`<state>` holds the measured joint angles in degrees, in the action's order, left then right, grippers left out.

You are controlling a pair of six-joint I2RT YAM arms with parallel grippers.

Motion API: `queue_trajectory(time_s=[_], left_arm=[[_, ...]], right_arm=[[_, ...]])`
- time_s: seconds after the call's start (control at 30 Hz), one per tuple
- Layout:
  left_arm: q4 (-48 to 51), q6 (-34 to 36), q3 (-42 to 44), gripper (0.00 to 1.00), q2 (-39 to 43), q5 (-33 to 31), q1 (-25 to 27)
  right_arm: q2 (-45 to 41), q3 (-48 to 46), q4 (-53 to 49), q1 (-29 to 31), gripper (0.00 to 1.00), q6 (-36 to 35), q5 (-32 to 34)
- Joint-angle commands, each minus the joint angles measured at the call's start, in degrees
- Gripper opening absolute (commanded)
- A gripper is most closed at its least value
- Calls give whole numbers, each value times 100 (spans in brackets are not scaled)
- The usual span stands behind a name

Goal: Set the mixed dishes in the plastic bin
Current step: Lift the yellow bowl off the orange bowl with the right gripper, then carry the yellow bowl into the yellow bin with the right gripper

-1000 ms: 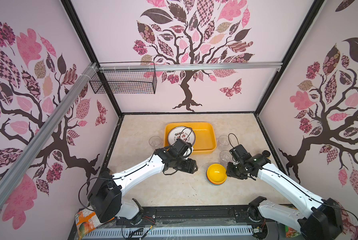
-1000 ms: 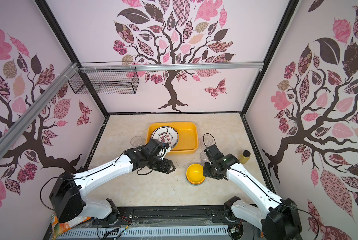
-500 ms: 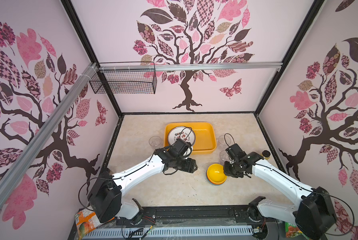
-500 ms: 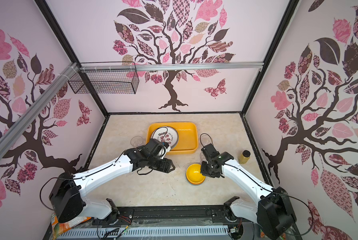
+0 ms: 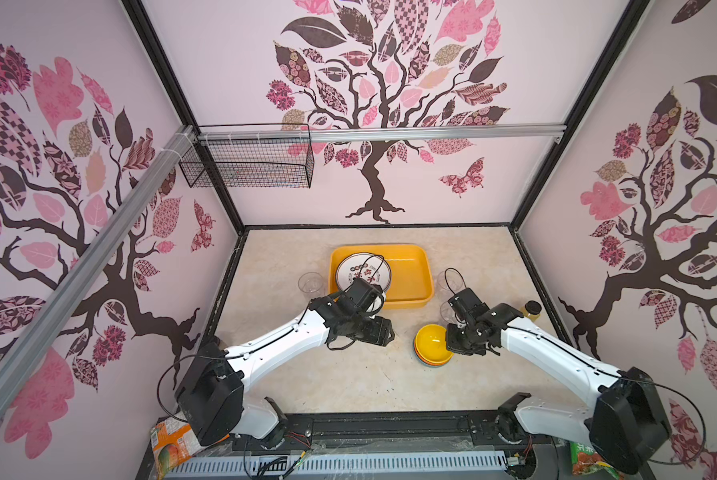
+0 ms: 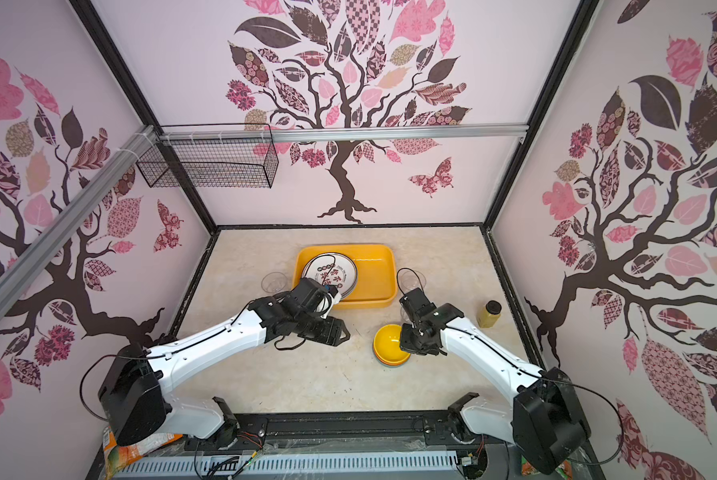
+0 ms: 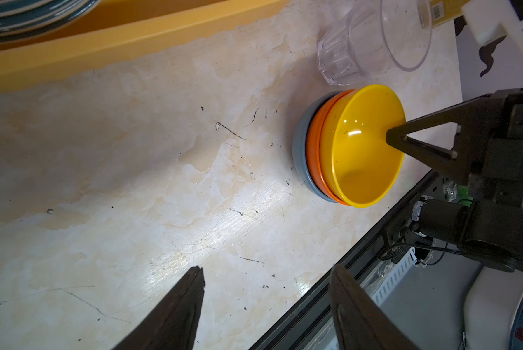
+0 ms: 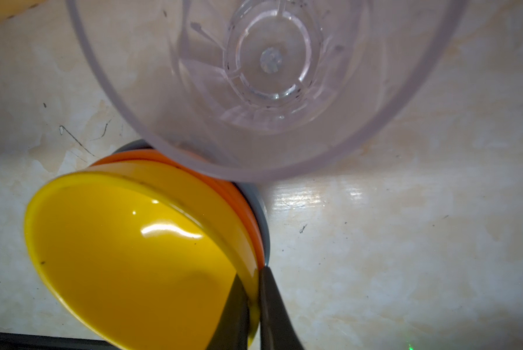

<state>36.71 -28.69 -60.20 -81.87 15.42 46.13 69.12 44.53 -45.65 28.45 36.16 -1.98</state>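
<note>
Three bowls are stacked on the table: a yellow bowl (image 5: 431,341) (image 6: 388,341) (image 7: 363,145) (image 8: 127,260) on top, an orange bowl (image 7: 315,142) under it and a blue-grey bowl (image 7: 299,145) at the bottom. My right gripper (image 5: 448,338) (image 6: 403,340) (image 8: 251,272) is shut on the yellow bowl's right rim, one finger inside and one outside. To the left of the stack, my left gripper (image 5: 384,329) (image 6: 342,332) (image 7: 264,271) hangs open over bare table, holding nothing. The plastic bin (image 5: 415,253) (image 6: 379,251) holds a white plate (image 5: 363,272) (image 6: 330,272). Clear tumblers stand beside the bin (image 5: 310,283) (image 5: 448,279) and just behind the stack (image 7: 372,39) (image 8: 269,75).
An amber bottle (image 5: 530,311) (image 6: 489,313) stands by the right wall. A black wire basket (image 5: 248,162) hangs at the back left. Snack bags (image 5: 169,440) lie below the table's front rail. Open tabletop lies in front of the bowls.
My right gripper has moved left onto the bowl stack and closed on the yellow bowl's rim. The left arm has hardly moved.
</note>
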Motion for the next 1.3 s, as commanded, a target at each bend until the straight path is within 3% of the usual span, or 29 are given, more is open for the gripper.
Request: queue_trajectory(time_s=[0.0,0.17,0.57,0.97,1.27], left_arm=[[-28,-23,149,69,79,-74,8],[25,-30,146,69,129,-176,6],[5,-380,390,70,894,-1071,-39],[-73,-674,795,73,1940,-1004,-738],[23,-666,786,73,2095,-1180,-842]], right_arm=[[51,208,-236,40,7,-88,191],[29,447,-439,90,4,-188,324],[162,1438,-917,122,1,-495,191],[1017,2643,-776,111,1,-734,-197],[1871,3490,-477,-67,1,-708,-175]])
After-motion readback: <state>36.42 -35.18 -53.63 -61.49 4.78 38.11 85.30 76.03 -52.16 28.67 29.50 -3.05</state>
